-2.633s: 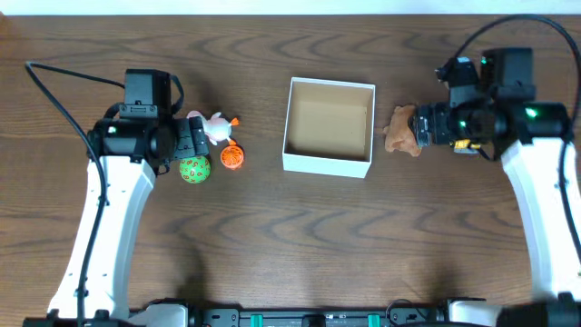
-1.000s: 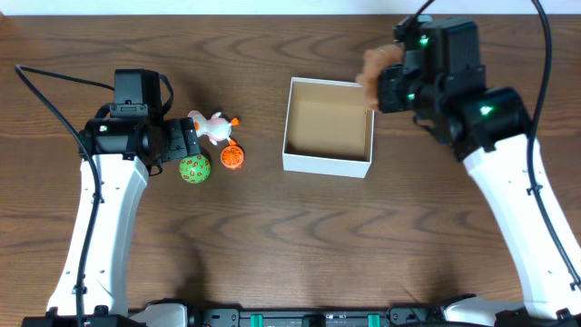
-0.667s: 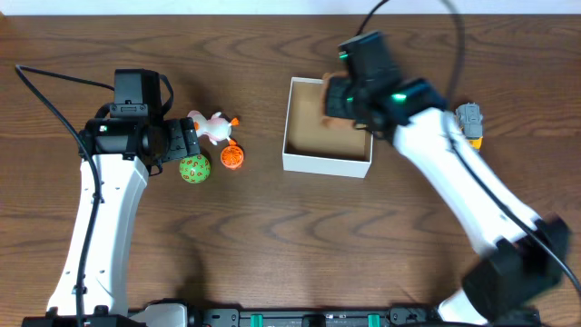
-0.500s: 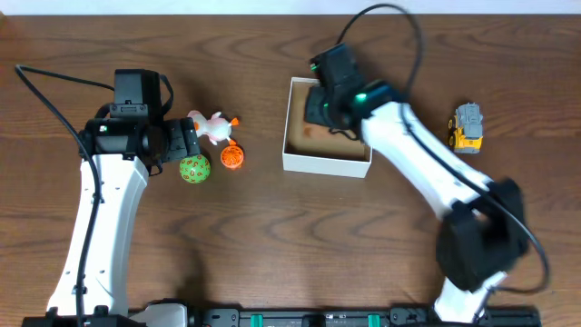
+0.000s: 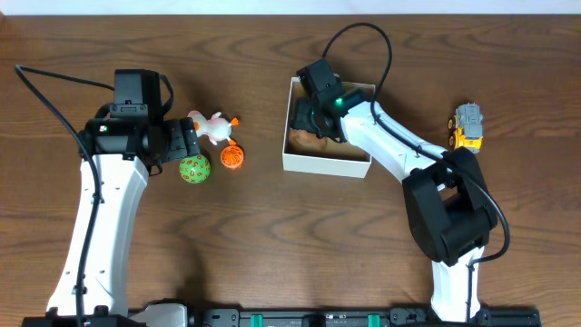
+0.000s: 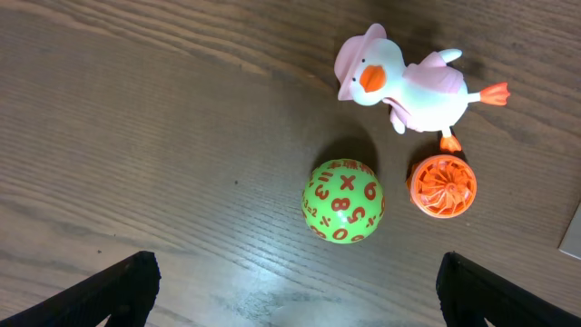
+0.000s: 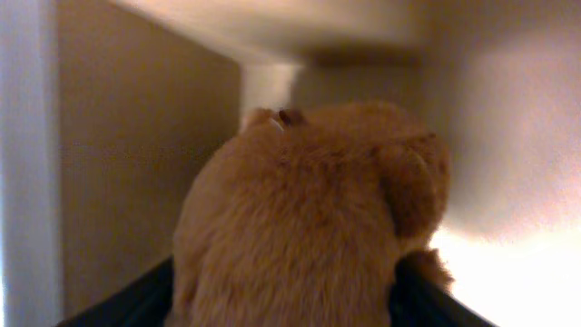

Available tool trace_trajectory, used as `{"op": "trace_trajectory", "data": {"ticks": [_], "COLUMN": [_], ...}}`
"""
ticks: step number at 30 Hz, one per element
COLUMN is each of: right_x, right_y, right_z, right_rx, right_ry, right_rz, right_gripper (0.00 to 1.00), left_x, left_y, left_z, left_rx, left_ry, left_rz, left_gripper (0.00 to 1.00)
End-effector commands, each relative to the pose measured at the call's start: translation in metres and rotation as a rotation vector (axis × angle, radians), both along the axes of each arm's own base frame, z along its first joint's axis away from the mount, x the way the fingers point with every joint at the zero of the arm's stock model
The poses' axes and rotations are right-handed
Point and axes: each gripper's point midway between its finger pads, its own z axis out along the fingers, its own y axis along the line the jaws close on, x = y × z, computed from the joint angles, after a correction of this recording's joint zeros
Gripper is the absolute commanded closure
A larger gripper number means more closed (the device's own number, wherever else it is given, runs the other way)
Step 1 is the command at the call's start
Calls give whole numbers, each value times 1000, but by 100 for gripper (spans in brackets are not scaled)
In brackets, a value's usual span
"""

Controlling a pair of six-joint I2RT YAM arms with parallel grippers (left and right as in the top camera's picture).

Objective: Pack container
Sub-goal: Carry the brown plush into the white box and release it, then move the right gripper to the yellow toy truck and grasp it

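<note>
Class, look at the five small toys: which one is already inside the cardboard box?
The brown plush toy, sitting in the container. The duck, green ball, orange wheel and toy truck all lie outside on the table.

On my desk [image 5: 272, 245] a white duck toy [image 5: 214, 126] lies near a green number-covered ball [image 5: 193, 169] and an orange ribbed wheel [image 5: 231, 157]. A grey-and-yellow toy truck [image 5: 467, 126] sits well apart. A tawny plush toy [image 7: 300, 227] fills my right wrist view.
</note>
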Motion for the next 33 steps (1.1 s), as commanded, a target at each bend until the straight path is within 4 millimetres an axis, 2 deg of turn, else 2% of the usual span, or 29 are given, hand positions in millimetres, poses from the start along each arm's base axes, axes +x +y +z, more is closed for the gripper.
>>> {"op": "trace_trajectory", "data": {"ticks": [1,3,6,10,12,14,15,17,20,22,24,27,33], "right_x": [3,4,4,3,1,-3,-6,-15,-31,-37,-38,-32,-30], "right_y": [6,5,0,-25,-55,-96,-119,-178,-262,-298,-318,-332,-355], "right_z": [18,37,73,133,162,182,190,200,196,185,169,139,77], "right_rx": [-32,-35,-21,-6,-30,-77,-105,-197,-322,-360,-366,-365,-354], "right_ry": [-79,-125,-186,-283,-320,-331,-331,-308,-224,-165,-121,-62,101], "right_rz": [149,184,191,163,102,17,-31,-154,-301,-321,-260,-132,-140], "right_gripper": [26,17,12,9,6,5,3,1,1,1,1,1,6], "left_x": [4,4,4,4,4,4,4,4,4,4,4,4,4], "left_y": [1,1,1,2,1,1,1,1,1,1,1,1,1], "left_z": [6,6,6,6,6,6,6,6,6,6,6,6,6], "left_rx": [4,4,4,5,4,4,4,4,4,4,4,4,4], "left_ry": [-12,-12,-12,-12,-12,-13,-13,-13,-13,-12,-13,-13,-13], "left_rz": [-3,-3,-3,-3,-3,-3,-3,-3,-3,-3,-3,-3,-3], "left_gripper": [2,2,2,2,2,2,2,2,2,2,2,2,2]}}
